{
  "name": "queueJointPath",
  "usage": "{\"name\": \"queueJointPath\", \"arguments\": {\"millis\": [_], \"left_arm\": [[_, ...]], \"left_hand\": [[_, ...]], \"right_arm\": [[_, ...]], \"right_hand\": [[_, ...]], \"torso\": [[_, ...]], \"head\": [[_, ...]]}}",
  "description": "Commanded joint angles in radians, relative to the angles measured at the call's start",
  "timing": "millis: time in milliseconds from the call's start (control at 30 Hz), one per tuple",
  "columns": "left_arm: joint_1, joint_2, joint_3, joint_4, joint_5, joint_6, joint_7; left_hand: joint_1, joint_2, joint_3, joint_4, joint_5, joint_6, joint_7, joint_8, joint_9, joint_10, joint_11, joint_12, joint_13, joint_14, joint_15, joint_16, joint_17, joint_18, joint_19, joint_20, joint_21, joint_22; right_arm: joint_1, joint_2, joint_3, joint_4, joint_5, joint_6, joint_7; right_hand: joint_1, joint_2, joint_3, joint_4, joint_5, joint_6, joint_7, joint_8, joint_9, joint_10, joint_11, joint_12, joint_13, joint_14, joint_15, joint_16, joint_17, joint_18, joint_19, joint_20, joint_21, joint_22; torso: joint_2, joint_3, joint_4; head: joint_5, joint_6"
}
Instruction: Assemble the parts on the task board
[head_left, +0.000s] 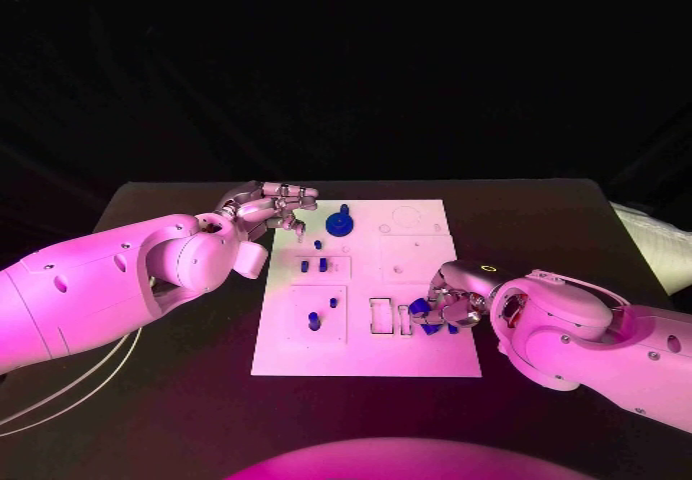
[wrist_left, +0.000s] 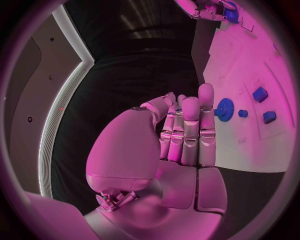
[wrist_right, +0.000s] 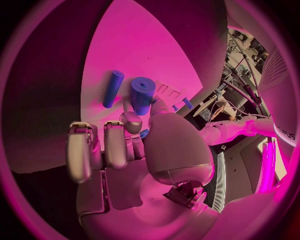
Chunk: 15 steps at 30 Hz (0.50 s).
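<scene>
The black desk (head_left: 173, 400) is carrying the white task board (head_left: 418, 350). The left hand (head_left: 270, 207) is hovering at the board's far corner, its fingers (wrist_left: 189, 131) lying pressed together and holding nothing; a blue gear (head_left: 339, 223) is lying just beside their tips. The right hand (head_left: 444, 305) seems to be pinching a blue cylinder (wrist_right: 142, 94) near the board's edge, with a thin blue pin (wrist_right: 113, 88) lying beside those fingers (wrist_right: 116, 145).

No text, label, brand or number can be read with certainty. In the right wrist view, dark lettering runs along a white curved panel (wrist_right: 282, 134) at the circle's edge, too bent and cut off to make out. The flat white rectangular task board (head_left: 368, 355) carries no legible marks.
</scene>
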Motion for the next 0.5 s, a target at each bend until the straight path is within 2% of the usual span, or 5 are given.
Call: {"name": "queueJointPath", "arguments": {"millis": [33, 133, 367, 500], "left_arm": [[0.000, 0.000, 0.001, 0.000, 0.003, 0.021, 0.003], [-0.001, -0.001, 0.001, 0.000, 0.003, 0.022, 0.003], [-0.001, -0.002, 0.001, -0.001, 0.003, 0.022, 0.004], [-0.002, -0.001, 0.001, -0.001, 0.003, 0.022, 0.003]], "left_hand": [[-0.005, 0.001, -0.007, 0.001, 0.004, -0.007, 0.002, 0.005, -0.001, -0.003, 0.000, 0.004, 0.001, -0.007, -0.001, -0.004, -0.002, 0.019, -0.001, 0.002, -0.002, -0.001], [-0.005, 0.001, -0.007, 0.001, 0.004, -0.007, 0.002, 0.005, -0.001, -0.003, 0.000, 0.004, 0.001, -0.007, -0.001, -0.004, -0.002, 0.019, -0.001, 0.002, -0.002, -0.001], [-0.005, 0.001, -0.007, 0.001, 0.004, -0.007, 0.002, 0.005, -0.001, -0.003, 0.000, 0.004, 0.001, -0.007, -0.001, -0.004, -0.002, 0.019, -0.001, 0.002, -0.002, -0.001], [-0.007, 0.002, -0.008, 0.002, 0.005, -0.009, 0.002, 0.005, -0.001, -0.005, 0.000, 0.004, 0.001, -0.008, 0.000, -0.004, -0.002, 0.019, -0.001, 0.002, -0.003, -0.002]], "right_arm": [[-0.012, 0.001, -0.009, -0.004, 0.021, -0.008, 0.001], [-0.013, -0.006, -0.009, 0.003, 0.028, -0.057, 0.013], [-0.010, -0.027, -0.007, 0.040, 0.063, -0.185, 0.080], [-0.005, -0.031, -0.005, 0.056, 0.106, -0.231, 0.111]], "right_hand": [[0.000, 0.022, -0.002, 0.009, 0.010, 0.011, -0.003, 0.008, 0.003, 0.004, -0.010, -0.003, 0.003, 0.057, -0.009, 0.006, 0.005, -0.013, 0.007, -0.003, 0.007, 0.060], [0.000, 0.028, -0.003, 0.011, 0.017, 0.014, -0.005, 0.008, 0.004, 0.005, -0.011, -0.007, 0.002, 0.057, -0.010, 0.006, 0.004, -0.013, 0.008, -0.004, 0.008, 0.061], [0.020, 0.045, -0.002, 0.006, 0.053, 0.021, -0.009, 0.007, 0.007, 0.006, -0.015, -0.021, -0.001, 0.056, -0.013, 0.005, 0.003, -0.013, 0.008, -0.008, 0.008, 0.062], [0.032, 0.052, 0.002, 0.002, 0.057, 0.024, -0.011, 0.006, 0.009, 0.009, -0.017, -0.021, 0.002, 0.056, -0.015, 0.006, 0.005, -0.013, 0.010, -0.009, 0.009, 0.064]], "torso": [[-0.001, -0.0006, -0.0013], [0.000, 0.0001, -0.0006], [-0.003, -0.0013, -0.0015], [-0.001, -0.0012, -0.0002]], "head": [[-0.001, 0.001], [-0.002, 0.003], [-0.006, 0.007], [-0.006, 0.007]]}}
